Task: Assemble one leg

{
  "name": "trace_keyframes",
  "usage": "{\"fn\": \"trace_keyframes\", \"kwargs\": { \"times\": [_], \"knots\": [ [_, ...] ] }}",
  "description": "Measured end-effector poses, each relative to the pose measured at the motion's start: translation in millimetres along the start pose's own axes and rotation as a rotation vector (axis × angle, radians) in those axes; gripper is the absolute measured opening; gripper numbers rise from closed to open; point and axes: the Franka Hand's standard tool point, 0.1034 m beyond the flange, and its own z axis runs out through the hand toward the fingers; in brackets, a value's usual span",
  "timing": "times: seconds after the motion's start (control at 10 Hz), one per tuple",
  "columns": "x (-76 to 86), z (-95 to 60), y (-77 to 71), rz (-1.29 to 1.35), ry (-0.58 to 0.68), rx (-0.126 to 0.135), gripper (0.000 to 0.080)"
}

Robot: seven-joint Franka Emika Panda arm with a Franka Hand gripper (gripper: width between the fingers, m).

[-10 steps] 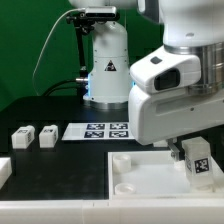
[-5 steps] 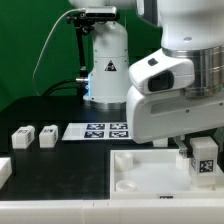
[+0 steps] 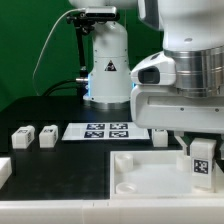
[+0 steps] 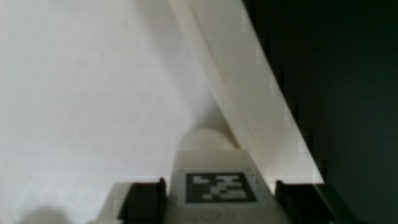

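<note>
A leg (image 3: 200, 160), a small white block with a black-and-white tag, stands upright in the corner of the white tray (image 3: 140, 172) at the exterior view's right. My gripper (image 3: 197, 146) hangs right over it. In the wrist view the leg's tag (image 4: 217, 188) sits between my two dark fingers (image 4: 143, 203), which press against both its sides, so the gripper (image 4: 219, 204) is shut on it. Two more legs (image 3: 22, 137) (image 3: 46, 135) lie on the dark table at the exterior view's left. Another leg (image 3: 160, 136) lies behind the tray.
The marker board (image 3: 100, 130) lies flat behind the tray. The robot's white base (image 3: 106, 65) stands at the back. A white piece (image 3: 4, 170) shows at the exterior view's left edge. The tray's raised rim (image 4: 249, 90) runs beside the leg.
The gripper's body has turned and now sits a little lower in the exterior view. The leg has stayed in the tray corner between the fingers.
</note>
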Motion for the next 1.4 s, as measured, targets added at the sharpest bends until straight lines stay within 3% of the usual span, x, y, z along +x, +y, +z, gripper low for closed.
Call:
{"fn": "trace_keyframes", "kwargs": {
  "times": [0.1, 0.3, 0.4, 0.5, 0.8, 1.0, 1.4],
  "knots": [
    [-0.8, 0.5, -1.4, 0.096, -0.010, 0.011, 0.0295],
    [-3.2, 2.4, -9.4, 0.458, -0.049, 0.073, 0.0295],
    [-1.3, 2.0, -9.0, 0.536, -0.067, 0.091, 0.0295],
    [-3.0, 2.4, -10.6, 0.593, -0.071, 0.089, 0.0295],
    [-3.9, 2.6, -11.4, 0.502, -0.067, 0.091, 0.0609],
    [-4.1, -3.4, -11.5, 0.163, -0.024, 0.053, 0.0641],
    [-2.7, -1.0, -8.7, -0.237, -0.015, 0.056, 0.0649]
  ]
}}
